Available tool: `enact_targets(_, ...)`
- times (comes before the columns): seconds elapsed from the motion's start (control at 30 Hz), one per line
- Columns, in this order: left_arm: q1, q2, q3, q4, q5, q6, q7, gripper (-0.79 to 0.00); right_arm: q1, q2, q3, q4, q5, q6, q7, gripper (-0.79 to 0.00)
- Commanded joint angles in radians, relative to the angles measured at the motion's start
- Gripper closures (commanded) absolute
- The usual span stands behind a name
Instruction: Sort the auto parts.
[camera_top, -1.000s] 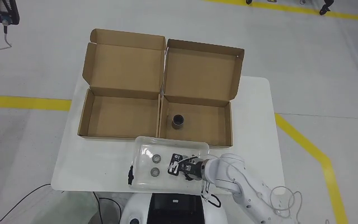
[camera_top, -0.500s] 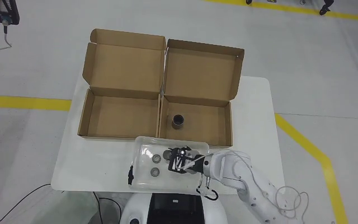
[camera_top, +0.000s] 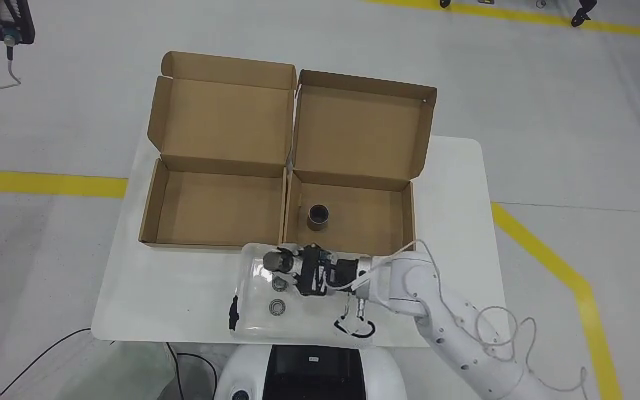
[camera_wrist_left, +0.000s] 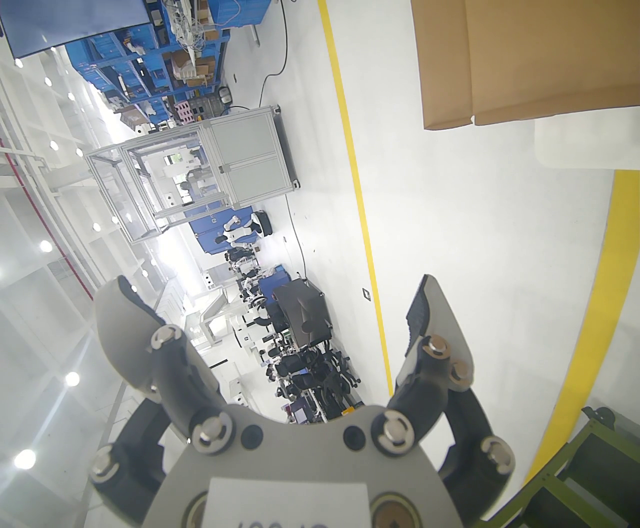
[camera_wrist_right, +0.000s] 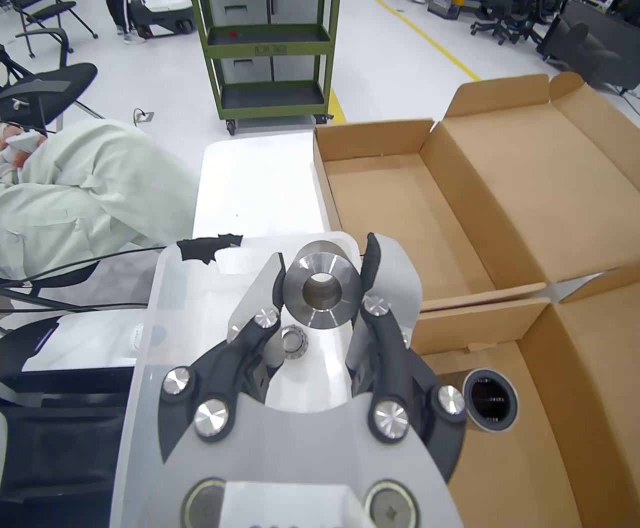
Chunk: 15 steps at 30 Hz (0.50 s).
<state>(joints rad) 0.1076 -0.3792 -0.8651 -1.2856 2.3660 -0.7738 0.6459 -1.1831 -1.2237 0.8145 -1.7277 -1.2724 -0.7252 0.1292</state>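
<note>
Right hand (camera_wrist_right: 325, 260) clamps a hollow steel bushing (camera_wrist_right: 322, 292) above the tray (camera_wrist_right: 150, 305); left hand (camera_wrist_left: 272, 285) spread.

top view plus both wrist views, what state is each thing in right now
clear plastic tray, holding two small metal rings
shiny hollow steel cylinder, gripped, over the tray
right gripper, jaws shut on the cylinder
left gripper, jaws open, empty
left brown cardboard box, lid open, empty
right brown cardboard box, lid open, one dark short tube inside

No lettering is legible; the white sticker (camera_wrist_left: 285, 500) at the base of the left gripper (camera_wrist_left: 272, 287) bears only cut-off, unreadable characters.
</note>
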Motion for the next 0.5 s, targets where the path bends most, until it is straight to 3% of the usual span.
enact_targets(0.0,0.000,0.000,0.000,0.000,0.000,0.000,0.000,-0.785,0.011,-0.004,-0.006,0.009,0.003,0.000,-0.028,0.000)
enact_targets(0.23,0.000,0.000,0.000,0.000,0.000,0.000,0.000,-0.785,0.044,-0.010,-0.001,0.025,0.010,-0.027,-0.148,0.000)
enact_targets(0.47,0.000,0.000,0.000,0.000,0.000,0.000,0.000,-0.785,0.102,-0.018,0.017,0.009,0.036,-0.015,-0.151,0.000)
